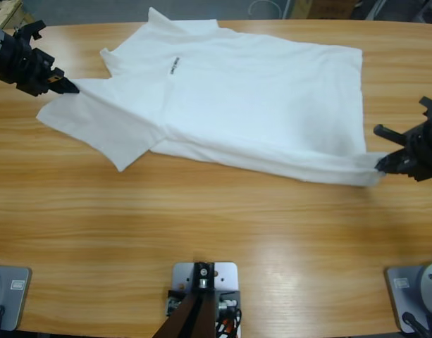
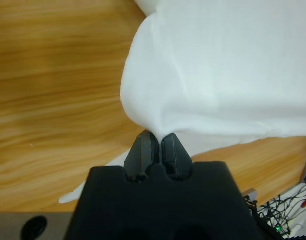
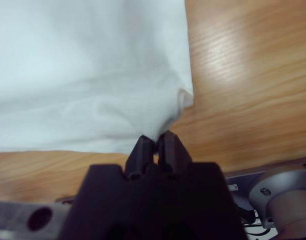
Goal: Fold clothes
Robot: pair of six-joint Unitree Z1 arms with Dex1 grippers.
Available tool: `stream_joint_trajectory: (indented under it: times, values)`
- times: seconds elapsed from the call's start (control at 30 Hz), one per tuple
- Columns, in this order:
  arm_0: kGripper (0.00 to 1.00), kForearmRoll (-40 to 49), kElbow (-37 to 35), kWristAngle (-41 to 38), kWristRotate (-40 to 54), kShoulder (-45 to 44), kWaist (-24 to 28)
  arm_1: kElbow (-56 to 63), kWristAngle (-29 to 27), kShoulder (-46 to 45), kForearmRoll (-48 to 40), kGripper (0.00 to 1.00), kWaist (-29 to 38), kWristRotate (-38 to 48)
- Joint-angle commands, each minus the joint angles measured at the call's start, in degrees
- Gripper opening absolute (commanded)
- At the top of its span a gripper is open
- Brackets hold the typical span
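Observation:
The clothes are one white T-shirt [image 1: 237,98], spread across the far half of the wooden table [image 1: 201,225], collar to the upper left and hem to the right. A tiny dark logo [image 1: 174,65] shows on the chest. At the far left, my left gripper [image 1: 69,88] is shut on the edge of the near sleeve [image 1: 96,120]. In the left wrist view the cloth [image 2: 217,75] bunches into the closed left gripper [image 2: 156,137]. My right gripper [image 1: 381,163] is shut on the near hem corner. In the right wrist view the shirt [image 3: 83,75] puckers at the right gripper [image 3: 155,140].
Bare wood runs the whole width of the table's near half. The shirt's long near edge [image 1: 272,160] lies doubled in a narrow band. Boxes and clutter stand beyond the table's far edge.

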Motion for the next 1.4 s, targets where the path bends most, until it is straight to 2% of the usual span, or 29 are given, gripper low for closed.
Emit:
stream_joint_trajectory:
  times: [0.03, 0.47, 1.4]
  values:
    - [0.000, 2.31, -4.11, -0.95, 0.36, 5.49, 0.60, -0.99, -0.78, 4.56, 0.38, 0.000, -2.87, -2.85]
    - [0.000, 5.42, -9.54, -1.49, 0.40, 9.68, 0.68, -4.35, -1.05, 9.08, 0.48, 0.000, -7.09, -7.75]
    - [0.000, 17.83, -27.47, -4.11, 2.10, 20.47, 1.21, -12.10, -2.28, 15.25, 2.48, 0.000, -12.14, -13.13]
